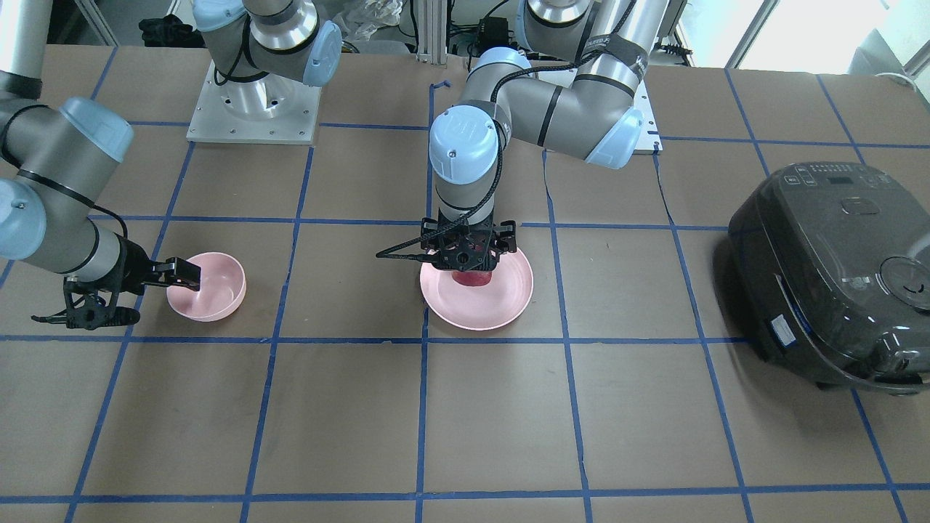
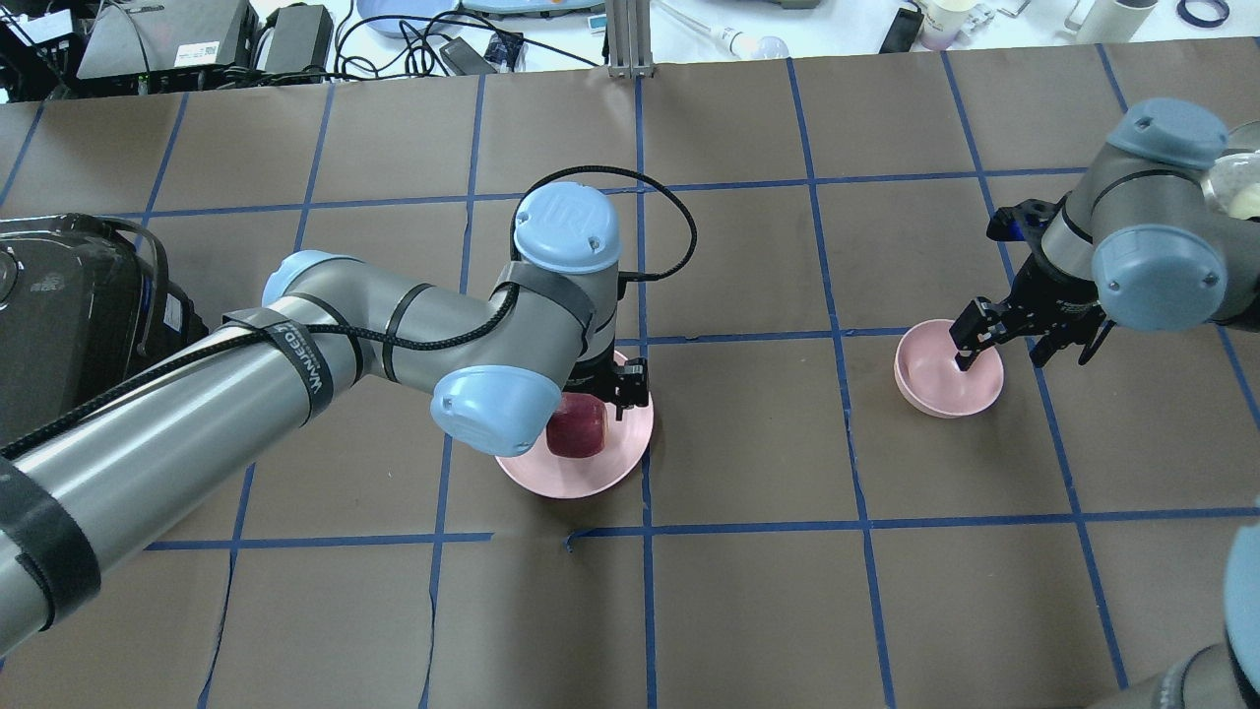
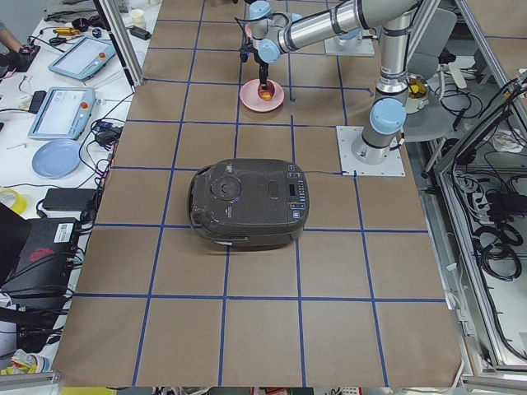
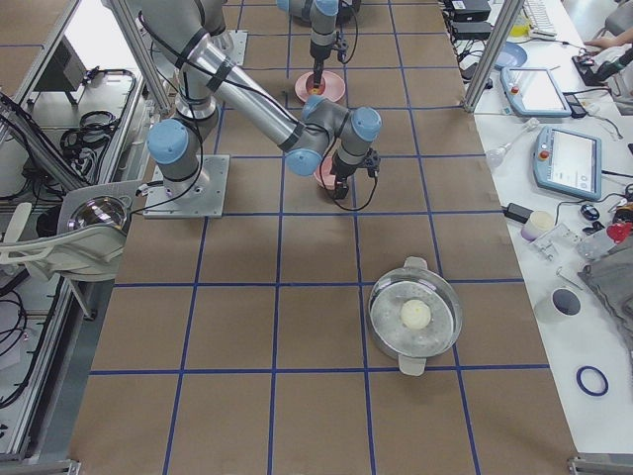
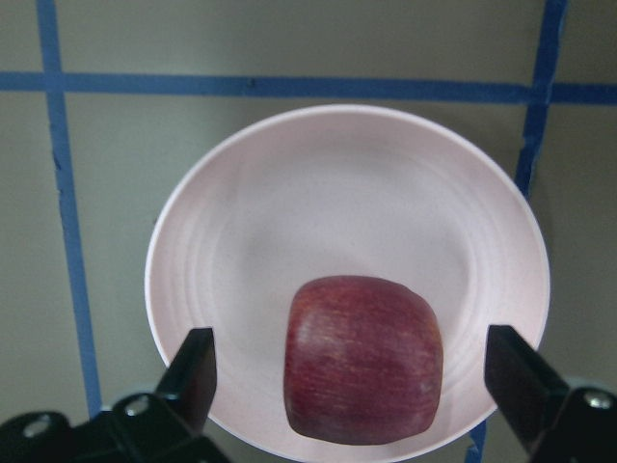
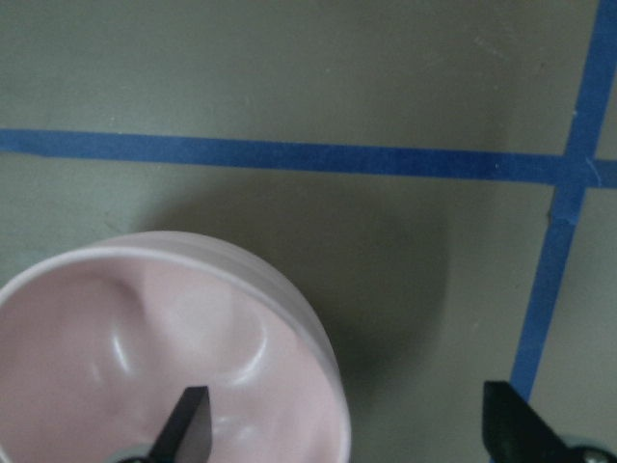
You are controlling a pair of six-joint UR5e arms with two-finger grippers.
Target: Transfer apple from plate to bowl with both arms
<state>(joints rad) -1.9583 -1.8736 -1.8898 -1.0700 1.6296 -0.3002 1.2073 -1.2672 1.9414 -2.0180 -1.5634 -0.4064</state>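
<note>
The apple point(image 5: 363, 359) sits on the pink plate point(image 5: 337, 193), off the plate's centre. The left claw point(image 5: 354, 374) is spread wide on either side of it, touching nothing. Well apart from the plate, the right claw point(image 6: 349, 424) gapes across the bowl point(image 6: 145, 328) rim, one finger inside and one outside.

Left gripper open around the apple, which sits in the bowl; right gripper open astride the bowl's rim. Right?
No. The apple sits on the plate, not in the bowl; the left wrist view shows it. The left gripper is open around it and the right gripper is open astride the bowl's rim.
</note>
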